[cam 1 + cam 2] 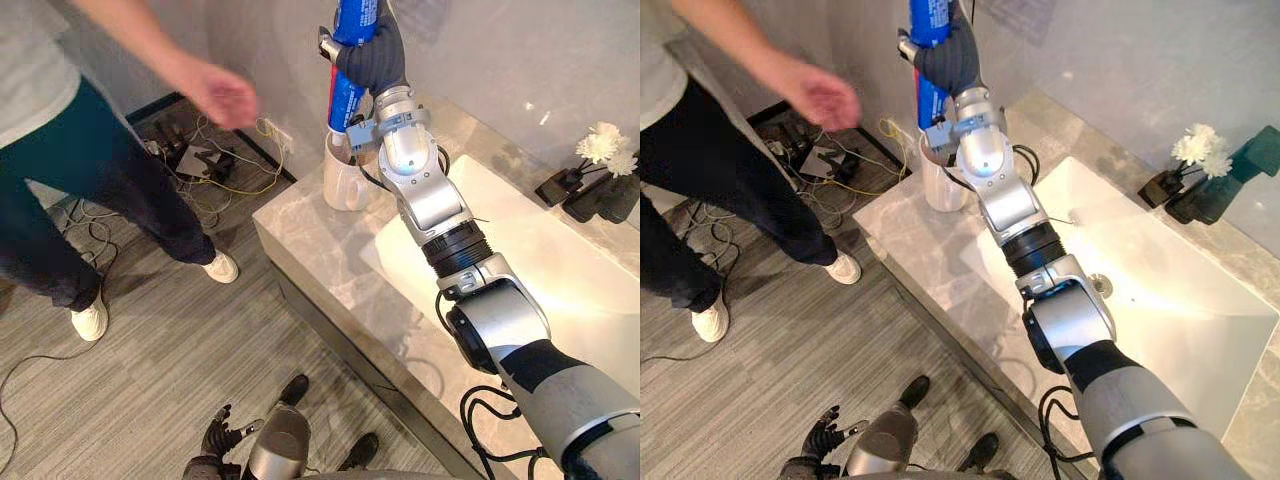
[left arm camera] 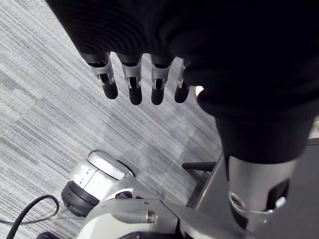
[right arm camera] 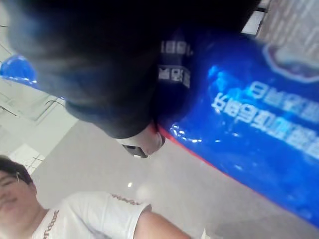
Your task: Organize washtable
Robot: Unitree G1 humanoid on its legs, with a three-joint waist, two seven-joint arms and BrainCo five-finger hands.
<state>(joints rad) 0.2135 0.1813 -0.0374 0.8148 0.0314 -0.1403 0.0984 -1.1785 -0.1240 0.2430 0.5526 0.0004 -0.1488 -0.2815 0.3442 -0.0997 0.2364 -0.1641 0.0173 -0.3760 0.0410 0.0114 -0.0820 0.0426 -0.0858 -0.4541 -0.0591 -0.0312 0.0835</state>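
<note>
Nearest the camera and well short of the white cup (image 1: 345, 182), the left hand (image 1: 221, 434) is hanging low over the grey floor. Its fingers (image 2: 133, 85) are hanging straight and apart, holding nothing.

The marble washtable (image 1: 310, 240) is carrying the cup on its far corner, and the white sink basin (image 1: 560, 270) is lying to the right of the cup. The right arm is stretching across the top towards the cup.

Directly above the cup, the right hand (image 1: 372, 55) is gripping a blue toothpaste tube (image 1: 344, 100), fingers and thumb closed round its upper half. The tube is standing nearly upright, its lower end reaching to the cup's mouth. How deep it is going in I cannot tell.

The tube is likely light and soft-walled, and its glossy skin may be slippery. A hard squeeze could dent it or force paste out. The stiffer shoulder by the cap or the flat crimped end looks the safer place to hold. The cup is light too and may tip if the tube is leaning hard on its rim.

Left of the cup, a person's open hand (image 1: 220, 95) is reaching in at about the tube's height. Tangled cables (image 1: 215, 165) are lying on the floor beyond. Far to the cup's right, white flowers (image 1: 607, 148) are standing in a dark vase.
</note>
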